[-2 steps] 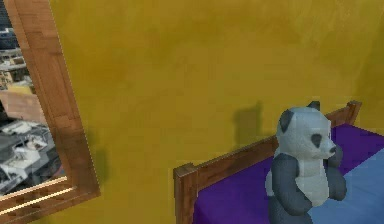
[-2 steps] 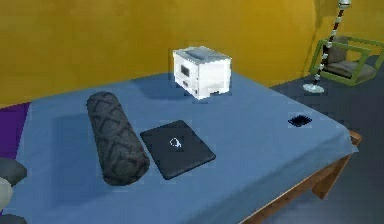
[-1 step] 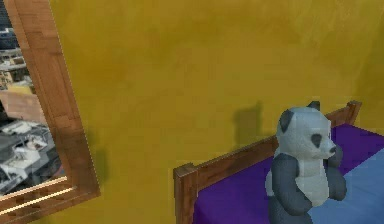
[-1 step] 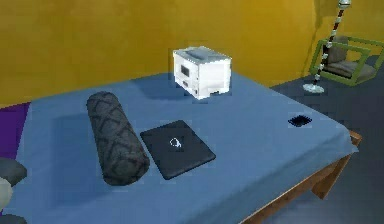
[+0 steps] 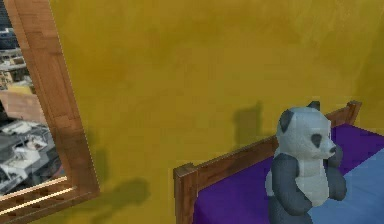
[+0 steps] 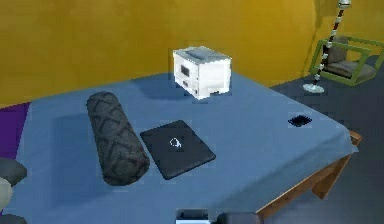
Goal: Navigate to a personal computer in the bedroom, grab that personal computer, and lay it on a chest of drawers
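Note:
A flat, dark closed laptop [image 6: 177, 148] lies on the blue blanket of the bed [image 6: 250, 140], near the middle of the arm side view. A dark bolster pillow [image 6: 115, 135] lies just left of it. At that view's bottom edge, below the laptop, a dark bit of the gripper [image 6: 195, 216] peeks in over the bed's near side. Its far end cannot be made out, so I cannot tell whether it holds anything.
A white boxy thing [image 6: 200, 70] and a small black item [image 6: 299, 121] also sit on the bed. A striped lamp pole [image 6: 338, 35] and a green chair [image 6: 352, 55] stand beyond. Ahead are a yellow wall, a wood-framed window [image 5: 50, 110], the headboard [image 5: 225, 165] and a panda plush [image 5: 305, 160].

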Motion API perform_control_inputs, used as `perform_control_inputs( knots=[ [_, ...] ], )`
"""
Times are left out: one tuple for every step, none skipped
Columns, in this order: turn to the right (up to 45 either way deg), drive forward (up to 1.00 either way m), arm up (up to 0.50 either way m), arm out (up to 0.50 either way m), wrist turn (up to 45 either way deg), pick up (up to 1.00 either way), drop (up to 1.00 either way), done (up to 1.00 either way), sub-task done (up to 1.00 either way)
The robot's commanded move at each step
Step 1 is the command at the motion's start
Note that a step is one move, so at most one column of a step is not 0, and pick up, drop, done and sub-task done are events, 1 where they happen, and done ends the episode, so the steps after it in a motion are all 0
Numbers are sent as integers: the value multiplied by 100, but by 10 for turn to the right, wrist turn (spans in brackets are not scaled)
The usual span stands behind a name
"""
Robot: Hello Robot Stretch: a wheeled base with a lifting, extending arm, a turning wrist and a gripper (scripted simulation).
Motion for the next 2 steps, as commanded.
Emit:
perform_control_inputs(
  knots=[
    [0,0,0,28,0,0,0,0,0],
    [0,0,0,0,450,0,0,0,0]
  ],
)
